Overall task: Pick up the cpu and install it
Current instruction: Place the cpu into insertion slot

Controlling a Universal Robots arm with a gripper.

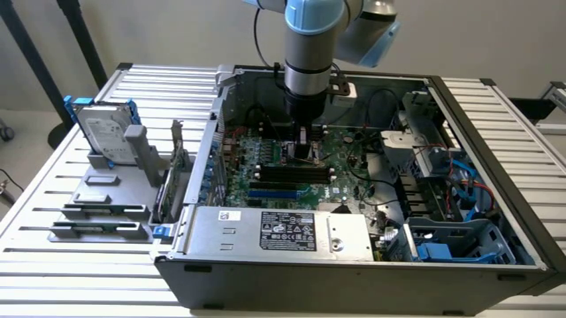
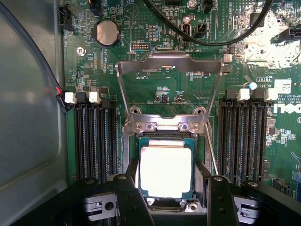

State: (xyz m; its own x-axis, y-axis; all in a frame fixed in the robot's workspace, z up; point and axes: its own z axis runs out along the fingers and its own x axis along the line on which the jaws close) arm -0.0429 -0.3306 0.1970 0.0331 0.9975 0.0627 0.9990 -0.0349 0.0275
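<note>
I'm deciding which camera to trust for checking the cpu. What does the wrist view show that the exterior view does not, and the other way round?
Wrist view: the cpu, shiny silver, at the socket, with the load plate swung open beyond it and a coin battery further off.
Exterior view: the whole computer case, the power supply along its near edge, and the hard drive standing upright on the exterior view's left.
Both: the gripper low over the motherboard, between the memory slots.

Exterior overlooks whole case (image 1: 354, 285); wrist closely faces cpu (image 2: 165, 170).
</note>
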